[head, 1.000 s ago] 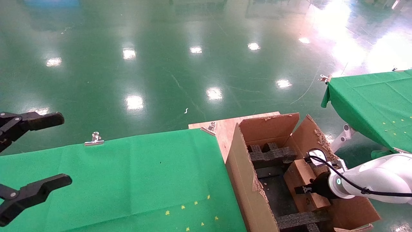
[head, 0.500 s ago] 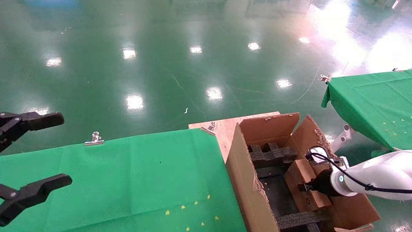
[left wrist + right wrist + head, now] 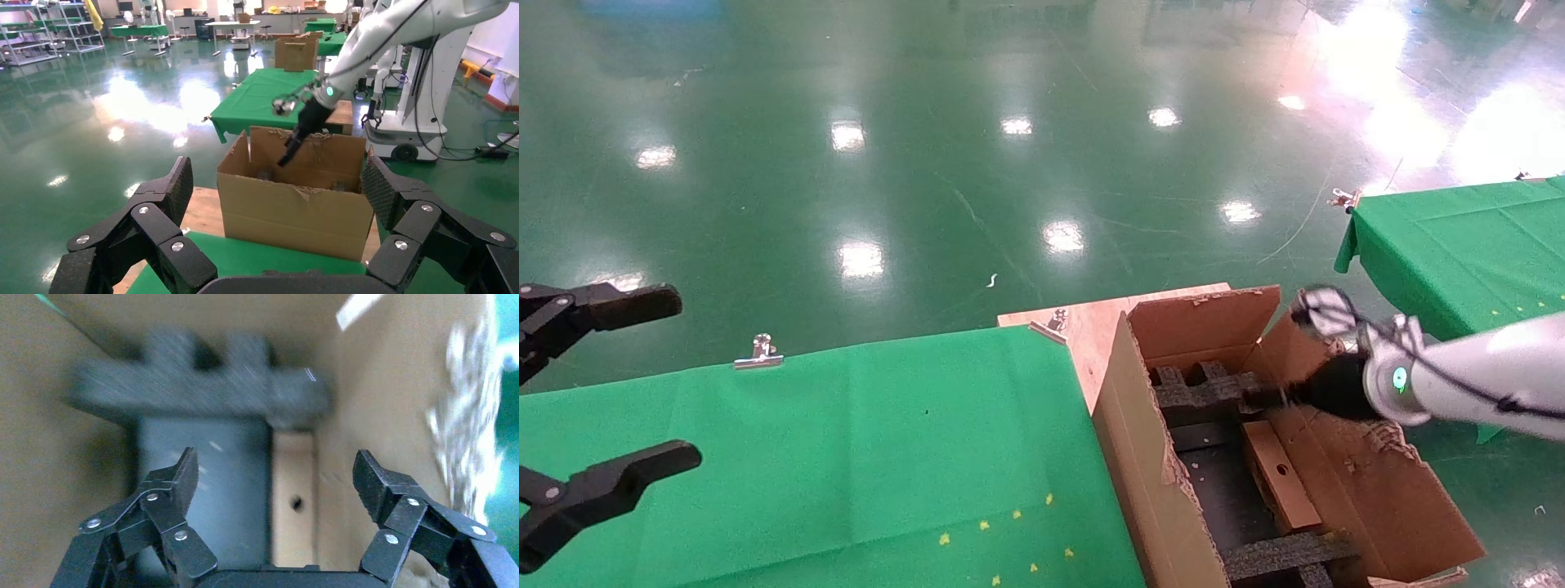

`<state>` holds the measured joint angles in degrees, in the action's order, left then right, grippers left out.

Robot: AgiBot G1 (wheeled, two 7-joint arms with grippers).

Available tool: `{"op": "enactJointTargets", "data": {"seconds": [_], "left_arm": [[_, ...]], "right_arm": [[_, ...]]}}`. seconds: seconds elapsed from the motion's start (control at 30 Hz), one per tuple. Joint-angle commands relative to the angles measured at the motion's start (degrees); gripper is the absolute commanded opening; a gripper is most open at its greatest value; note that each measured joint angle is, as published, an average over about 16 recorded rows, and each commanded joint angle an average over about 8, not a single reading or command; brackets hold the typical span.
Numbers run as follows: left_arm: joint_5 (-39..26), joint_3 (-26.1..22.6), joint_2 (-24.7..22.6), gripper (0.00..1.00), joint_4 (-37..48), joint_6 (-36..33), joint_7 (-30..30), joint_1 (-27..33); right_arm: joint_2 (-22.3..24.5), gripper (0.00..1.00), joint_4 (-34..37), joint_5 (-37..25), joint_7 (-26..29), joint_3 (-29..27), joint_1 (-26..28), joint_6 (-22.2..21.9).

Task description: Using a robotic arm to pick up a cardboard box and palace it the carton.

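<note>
From the head view, the big carton stands open next to a table with a green cloth. Its flaps are torn and ragged. Black foam pieces sit inside it. The small cardboard box stands on its thin side inside the carton, close to the right wall, with its round hole facing up. The right gripper is inside the carton near the far foam piece, on the end of the white robotic arm, and it is not touching the box. The left gripper hangs over the left edge of the green cloth with its two black fingers spread wide and nothing between them. From the left wrist view, the left gripper's fingers stand far apart, and the carton sits past them with the white arm reaching down over it. From the right wrist view, the right gripper looks down into the carton with its fingers spread wide and empty. The cardboard box is below it, between the foam and the carton wall, with its hole showing
</note>
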<state>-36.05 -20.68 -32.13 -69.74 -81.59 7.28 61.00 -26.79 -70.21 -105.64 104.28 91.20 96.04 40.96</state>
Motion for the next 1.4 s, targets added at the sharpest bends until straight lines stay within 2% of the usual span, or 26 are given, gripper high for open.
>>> {"op": "enactJointTargets", "data": {"seconds": [0.03, 0.17, 0.5, 0.7, 1.07, 1.4], "left_arm": [[0.0, 0.0, 0.0, 1.00, 0.0, 0.0, 0.0, 0.0], [0.0, 0.0, 0.0, 1.00, 0.0, 0.0, 0.0, 0.0], [0.0, 0.0, 0.0, 1.00, 0.0, 0.0, 0.0, 0.0], [0.0, 0.0, 0.0, 1.00, 0.0, 0.0, 0.0, 0.0], [0.0, 0.0, 0.0, 1.00, 0.0, 0.0, 0.0, 0.0], [0.0, 0.0, 0.0, 1.00, 0.0, 0.0, 0.0, 0.0]], "right_arm": [[1.3, 1.00, -3.2, 0.4, -0.2, -1.0, 2.2, 1.0], [2.5, 1.00, -6.9, 4.7, -3.7, -3.4, 6.7, 4.0], [4.8, 1.00, -7.9, 23.7, -20.7, -10.1, 16.1, 15.2], [5.8, 1.00, -8.2, 27.9, -23.6, -11.6, 18.0, 18.5], [5.1, 1.00, -7.8, 26.6, -23.5, -12.0, 16.1, 17.5], [3.1, 1.00, -7.2, 32.1, -33.8, -21.3, 8.7, 21.6]]}}
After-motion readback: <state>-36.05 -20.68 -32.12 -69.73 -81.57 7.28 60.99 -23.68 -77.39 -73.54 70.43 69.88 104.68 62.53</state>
